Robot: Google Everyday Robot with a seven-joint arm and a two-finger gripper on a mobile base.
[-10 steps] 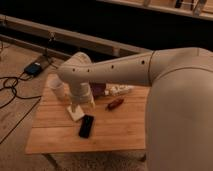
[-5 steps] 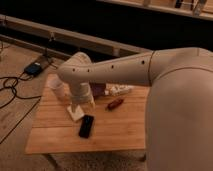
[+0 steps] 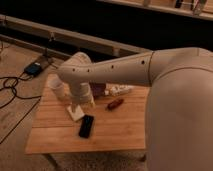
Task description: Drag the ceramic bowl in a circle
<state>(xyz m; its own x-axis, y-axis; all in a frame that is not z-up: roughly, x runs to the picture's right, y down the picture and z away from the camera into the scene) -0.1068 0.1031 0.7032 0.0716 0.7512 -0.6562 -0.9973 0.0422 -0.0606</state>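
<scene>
The ceramic bowl (image 3: 98, 88) shows only as a dark maroon patch on the wooden table (image 3: 115, 130), just right of my forearm, which hides most of it. My gripper (image 3: 76, 109) points down at the table's left-middle, just left of and in front of the bowl. I cannot tell if it touches the bowl. A white piece lies at its tip on the table.
A white cup (image 3: 56, 86) stands at the table's left rear. A black remote-like object (image 3: 86, 126) lies in front of the gripper. A red-brown object (image 3: 115, 104) and a white object (image 3: 120, 90) lie to the right. Cables and a box (image 3: 32, 68) are on the floor at left.
</scene>
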